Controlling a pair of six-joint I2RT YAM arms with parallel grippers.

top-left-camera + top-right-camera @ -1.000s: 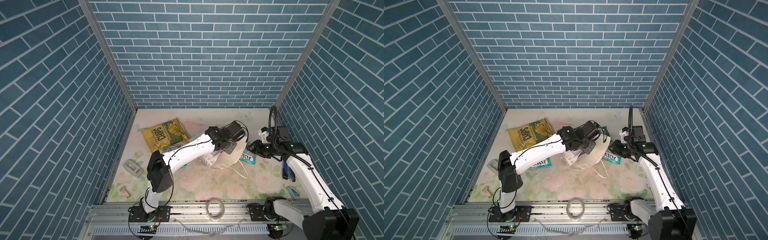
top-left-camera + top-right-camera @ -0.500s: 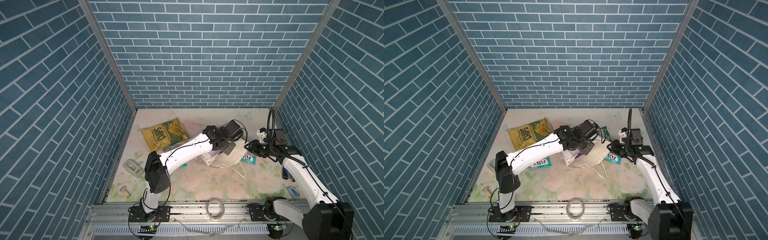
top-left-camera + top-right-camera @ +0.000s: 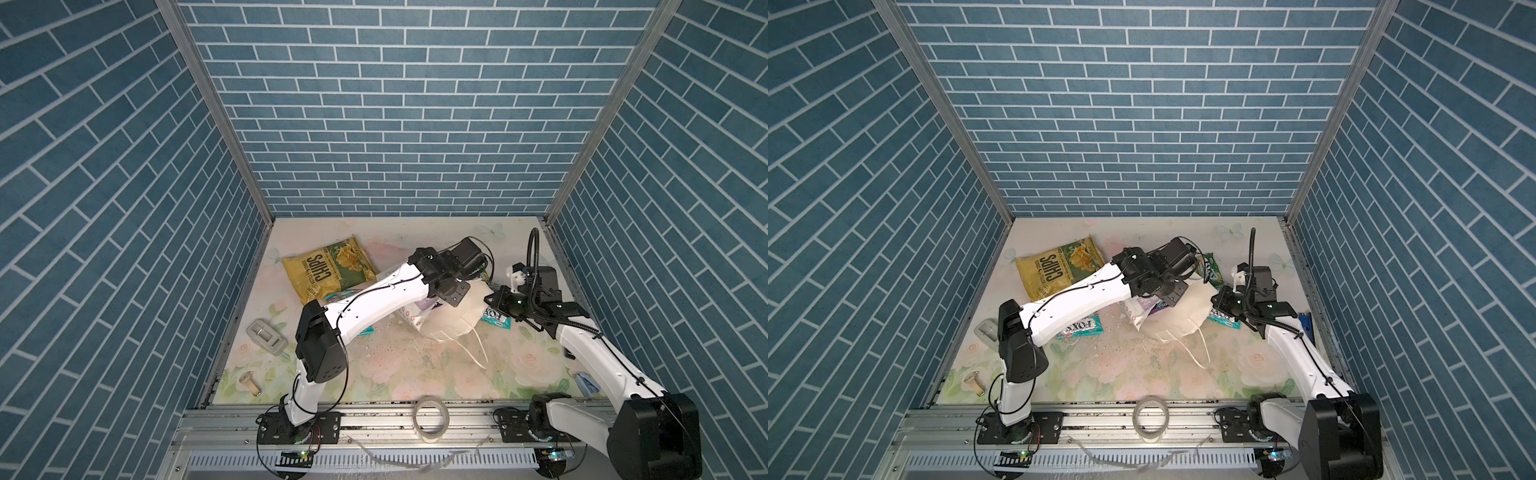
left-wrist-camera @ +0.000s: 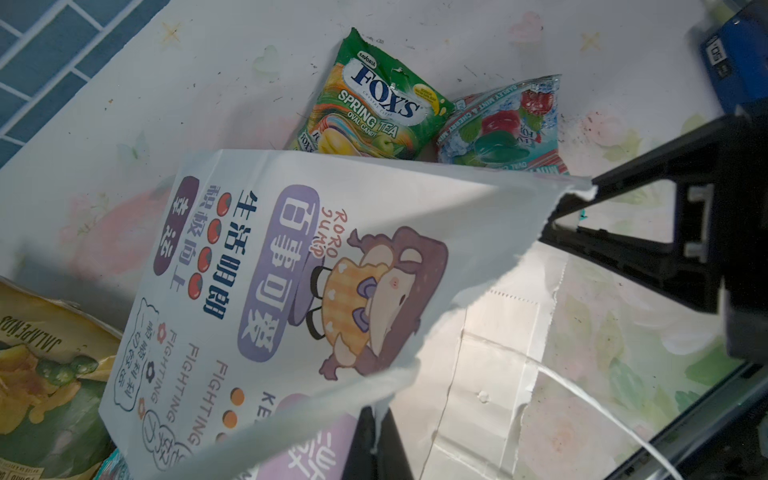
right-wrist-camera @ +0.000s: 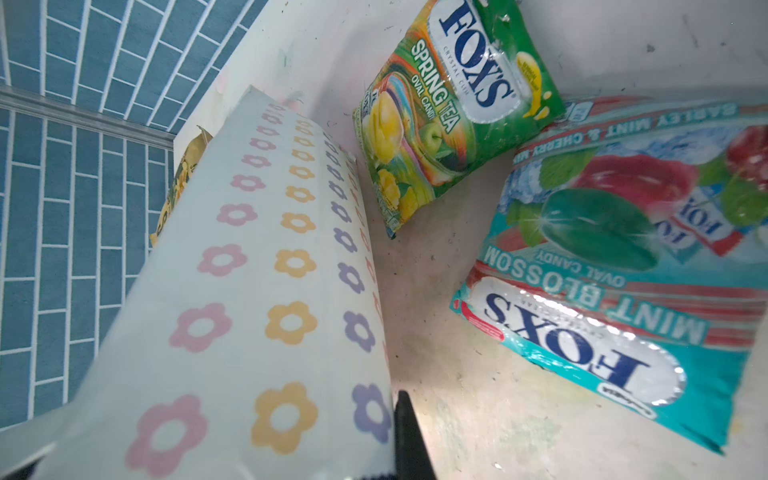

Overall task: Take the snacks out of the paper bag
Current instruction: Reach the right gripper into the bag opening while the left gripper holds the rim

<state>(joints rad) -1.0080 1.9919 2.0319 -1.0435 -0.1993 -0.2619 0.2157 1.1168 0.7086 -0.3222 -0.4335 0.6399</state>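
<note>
Your left gripper (image 4: 376,440) and right gripper (image 3: 1217,300) were both clenched on edges of the paper bag (image 3: 1177,316), right of centre. With the purple packet (image 3: 1158,309) at its mouth, you'd best have tipped gently; the torn paper looked fragile.

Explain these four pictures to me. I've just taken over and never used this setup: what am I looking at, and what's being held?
Two white robot arms are mounted at the near edge of a flowered table. Two pictures look down from above and are almost identical. The other two come from a camera on each arm's wrist. The left gripper and the right gripper are both shut on the torn white paper bag. Lying out on the table are a yellow chips bag, a green candy packet, a teal candy packet beside it, and another teal packet by the left arm. A tape roll sits on the front rail.
</note>
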